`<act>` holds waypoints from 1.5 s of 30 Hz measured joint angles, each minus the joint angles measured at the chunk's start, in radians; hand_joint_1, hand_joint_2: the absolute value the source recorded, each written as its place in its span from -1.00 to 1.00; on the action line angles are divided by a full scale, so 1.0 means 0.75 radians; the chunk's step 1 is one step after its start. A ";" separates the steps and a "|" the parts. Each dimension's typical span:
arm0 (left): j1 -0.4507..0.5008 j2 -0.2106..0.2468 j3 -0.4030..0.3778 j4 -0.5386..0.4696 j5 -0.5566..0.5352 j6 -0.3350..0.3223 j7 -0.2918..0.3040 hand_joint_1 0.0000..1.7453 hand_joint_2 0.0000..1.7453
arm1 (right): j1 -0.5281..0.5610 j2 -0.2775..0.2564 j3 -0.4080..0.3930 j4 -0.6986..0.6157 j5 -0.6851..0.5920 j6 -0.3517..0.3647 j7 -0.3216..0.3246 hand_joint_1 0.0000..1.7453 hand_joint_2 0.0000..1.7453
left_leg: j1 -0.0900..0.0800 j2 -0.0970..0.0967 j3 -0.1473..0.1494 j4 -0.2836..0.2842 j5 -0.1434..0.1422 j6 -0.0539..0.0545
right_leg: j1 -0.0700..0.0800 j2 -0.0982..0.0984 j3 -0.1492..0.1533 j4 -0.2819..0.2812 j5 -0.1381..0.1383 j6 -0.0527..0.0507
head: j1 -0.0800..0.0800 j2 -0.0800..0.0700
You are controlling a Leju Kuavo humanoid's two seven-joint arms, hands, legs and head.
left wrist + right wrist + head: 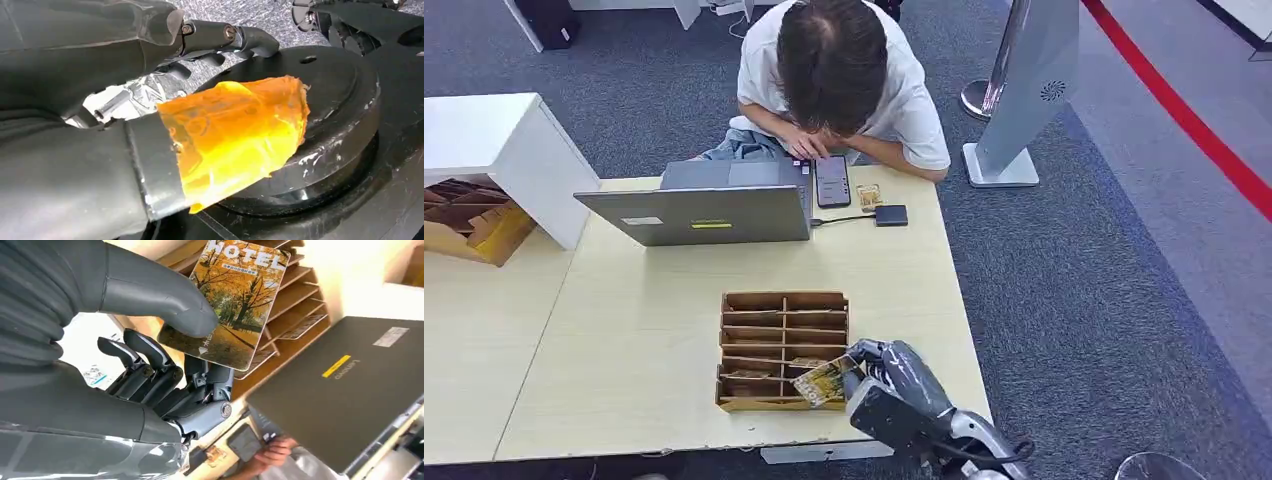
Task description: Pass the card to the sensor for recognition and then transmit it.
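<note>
Table point(624, 340) — light wood top, the carrier for all that follows; a person sits at its far edge, head bent over a phone point(832, 181).

Laptop point(699, 212) — grey, lid toward you, standing at the far edge, left of the middle.

Card rack point(782, 350) — brown slotted tray at the near edge, right of the middle; a few cards lie in its near slots.

Right hand point(886, 385) — at the near right corner of the table, just beside the rack. It pinches the card: in the right wrist view the thumb point(150, 295) presses on the printed face, the darker fingers curled behind.

Left hand point(125, 75) — hanging off the table. You cannot tell from its wrist view whether it is spread or closed.

Sensor point(890, 215) — judged to be the pale, flat device under the right hand, at the near edge, right of the rack.

Card point(826, 380) — yellow autumn-tree print, marked HOTEL, lifted just above the rack's near right corner.

Step in hand — the pick looks done; the carry to the sensor is not yet begun. Your next move calls for a short reach to the right, card face kept level over the device, well apart from the person's hand.
</note>
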 joint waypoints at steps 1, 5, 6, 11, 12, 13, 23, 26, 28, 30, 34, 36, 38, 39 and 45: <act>0.000 0.000 0.000 0.000 0.001 0.001 -0.001 -1.00 -1.00 | 0.003 0.000 -0.008 0.005 0.000 0.000 0.003 1.00 1.00 | 0.000 0.000 0.000 0.000 0.000 0.000 | 0.000 0.000 0.000 0.000 0.000 0.000 | 0.000 0.000; 0.002 -0.003 0.001 0.000 0.013 0.002 -0.002 -1.00 -1.00 | 0.012 0.000 -0.041 0.024 0.002 0.000 0.017 1.00 1.00 | 0.000 0.000 0.000 0.000 0.000 0.000 | 0.000 0.000 0.000 0.000 0.000 0.000 | 0.000 0.000; 0.003 -0.004 0.001 0.000 0.014 0.002 -0.003 -1.00 -1.00 | 0.014 0.000 -0.048 0.029 0.002 0.000 0.020 1.00 1.00 | 0.000 0.000 0.000 0.000 0.000 0.000 | 0.000 0.000 0.000 0.000 0.000 0.000 | 0.000 0.000; 0.005 -0.004 0.002 0.000 0.028 0.002 -0.004 -1.00 -1.00 | 0.027 0.000 -0.083 0.055 0.010 0.000 0.042 1.00 1.00 | 0.000 0.000 0.000 0.000 0.000 0.000 | 0.000 0.000 0.000 0.000 0.000 0.000 | 0.000 0.000; 0.005 -0.004 0.002 0.000 0.029 0.002 -0.004 -1.00 -1.00 | 0.029 0.000 -0.090 0.062 0.015 0.000 0.043 1.00 1.00 | 0.000 0.000 0.000 0.000 0.000 0.000 | 0.000 0.000 0.000 0.000 0.000 0.000 | 0.000 0.000; 0.005 -0.005 0.003 0.000 0.032 0.002 -0.004 -1.00 -1.00 | 0.031 0.000 -0.096 0.068 0.018 0.000 0.048 1.00 1.00 | 0.000 0.000 0.000 0.000 0.000 0.000 | 0.000 0.000 0.000 0.000 0.000 0.000 | 0.000 0.000; 0.008 -0.007 0.012 0.000 0.042 0.003 -0.004 -1.00 -1.00 | 0.035 0.001 -0.128 0.120 0.034 -0.001 0.068 1.00 1.00 | 0.000 0.000 0.000 0.000 0.000 0.000 | 0.000 0.000 0.000 0.000 0.000 0.000 | -0.001 0.000; 0.008 -0.007 0.012 0.000 0.042 0.003 -0.004 -1.00 -1.00 | 0.035 0.001 -0.129 0.120 0.034 -0.001 0.068 1.00 1.00 | 0.000 0.000 0.000 0.000 0.000 0.000 | 0.000 0.000 0.000 0.000 0.000 0.000 | -0.001 0.000; 0.008 -0.007 0.012 0.000 0.042 0.003 -0.004 -1.00 -1.00 | 0.035 0.001 -0.130 0.121 0.034 -0.001 0.068 1.00 1.00 | 0.000 0.000 0.000 0.000 0.000 0.000 | 0.000 0.000 0.000 0.000 0.000 0.000 | 0.000 0.000; 0.009 -0.007 0.012 0.000 0.046 0.003 -0.004 -1.00 -1.00 | 0.036 0.007 -0.142 0.149 0.040 0.001 0.078 1.00 1.00 | 0.000 0.000 0.000 0.000 0.000 0.000 | 0.000 0.000 0.000 0.000 0.000 0.000 | 0.000 0.000; 0.009 -0.007 0.012 0.000 0.048 0.003 -0.004 -1.00 -1.00 | 0.036 0.010 -0.146 0.168 0.044 0.001 0.082 1.00 1.00 | 0.000 0.000 0.000 0.000 0.000 0.000 | 0.000 0.000 0.000 0.000 0.000 0.000 | 0.000 0.000; 0.009 -0.007 0.012 0.000 0.048 0.003 -0.004 -1.00 -1.00 | 0.036 0.011 -0.146 0.173 0.045 0.001 0.082 1.00 1.00 | 0.000 0.000 0.000 0.000 0.000 0.000 | 0.000 0.000 0.000 0.000 0.000 0.000 | 0.000 0.000; 0.009 -0.007 0.012 0.000 0.048 0.003 -0.004 -1.00 -1.00 | 0.035 0.015 -0.147 0.178 0.046 0.001 0.083 1.00 1.00 | 0.000 0.000 0.000 0.000 0.000 0.000 | 0.000 0.000 0.000 0.000 0.000 0.000 | 0.000 0.000; 0.009 -0.007 0.012 0.000 0.048 0.004 -0.004 -1.00 -1.00 | 0.035 0.019 -0.147 0.181 0.047 0.001 0.084 1.00 1.00 | 0.000 0.000 0.000 0.000 0.000 0.000 | 0.000 0.000 0.000 0.000 0.000 0.000 | -0.001 0.000; 0.009 -0.007 0.012 0.000 0.048 0.004 -0.004 -1.00 -1.00 | 0.019 0.036 -0.153 0.204 0.062 0.001 0.094 1.00 1.00 | 0.000 0.000 0.000 0.000 0.000 0.000 | 0.000 0.000 0.000 0.000 0.000 0.000 | 0.000 0.000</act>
